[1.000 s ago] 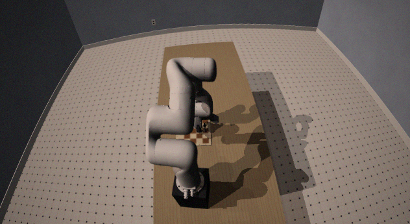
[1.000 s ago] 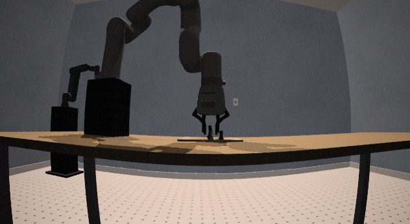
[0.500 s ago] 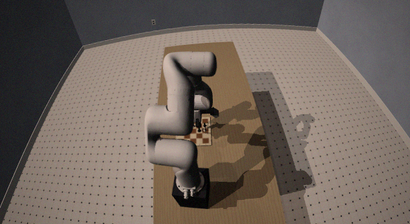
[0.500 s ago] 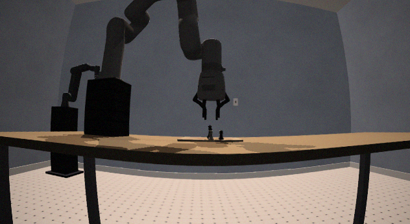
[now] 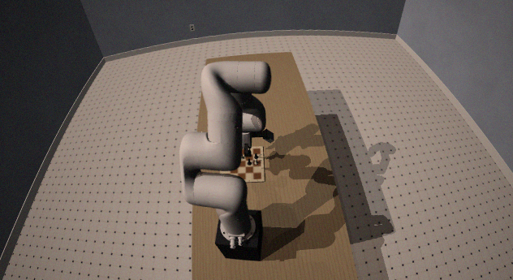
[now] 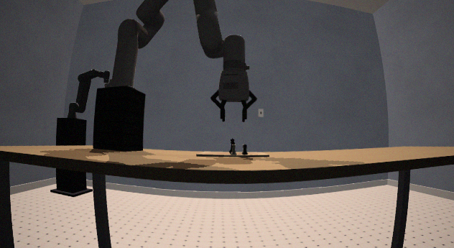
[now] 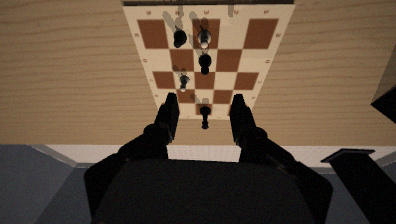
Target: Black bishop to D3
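The small chessboard point(image 7: 212, 58) lies on the wooden table and also shows in the top view point(image 5: 251, 166) and edge-on in the exterior view point(image 6: 233, 155). Several pieces stand upright on it. A dark piece that I take for the black bishop point(image 7: 205, 61) stands near the board's middle. Other pieces are a black one point(image 7: 179, 37), a pale one point(image 7: 203, 37), a small one point(image 7: 184, 81) and a black one near the close edge point(image 7: 205, 116). My gripper point(image 7: 204, 103) point(image 6: 233, 118) is open and empty, well above the board. I cannot read the square letters.
The arm's black base point(image 5: 239, 239) stands on the table near the board. The arm's links hide part of the board in the top view. A second dark pedestal with a small arm point(image 6: 72, 150) stands behind the table.
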`<state>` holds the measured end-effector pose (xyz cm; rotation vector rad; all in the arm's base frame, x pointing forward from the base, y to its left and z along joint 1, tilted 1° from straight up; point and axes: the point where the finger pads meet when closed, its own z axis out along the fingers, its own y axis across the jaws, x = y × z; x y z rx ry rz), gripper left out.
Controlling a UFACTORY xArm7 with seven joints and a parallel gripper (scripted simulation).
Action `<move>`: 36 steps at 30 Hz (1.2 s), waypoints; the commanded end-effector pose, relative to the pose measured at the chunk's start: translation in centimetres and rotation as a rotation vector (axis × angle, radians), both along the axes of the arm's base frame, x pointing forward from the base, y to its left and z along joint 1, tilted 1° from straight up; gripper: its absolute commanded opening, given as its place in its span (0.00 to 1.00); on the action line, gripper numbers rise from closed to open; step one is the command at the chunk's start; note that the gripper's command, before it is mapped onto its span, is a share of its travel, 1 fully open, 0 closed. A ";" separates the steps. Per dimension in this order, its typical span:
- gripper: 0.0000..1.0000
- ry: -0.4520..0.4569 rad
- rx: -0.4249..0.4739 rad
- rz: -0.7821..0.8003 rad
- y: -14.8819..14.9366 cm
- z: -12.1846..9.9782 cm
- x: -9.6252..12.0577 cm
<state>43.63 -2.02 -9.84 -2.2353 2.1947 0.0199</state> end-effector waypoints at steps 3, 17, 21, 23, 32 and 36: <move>1.00 -0.004 0.000 0.000 0.0 0.2 0.2; 1.00 -0.004 0.000 0.000 0.0 0.2 0.2; 1.00 -0.004 0.000 0.000 0.0 0.2 0.2; 1.00 -0.004 0.000 0.000 0.0 0.4 0.2; 1.00 -0.004 0.000 0.000 -0.1 3.2 0.2; 1.00 -0.004 0.000 0.000 -0.1 4.5 0.2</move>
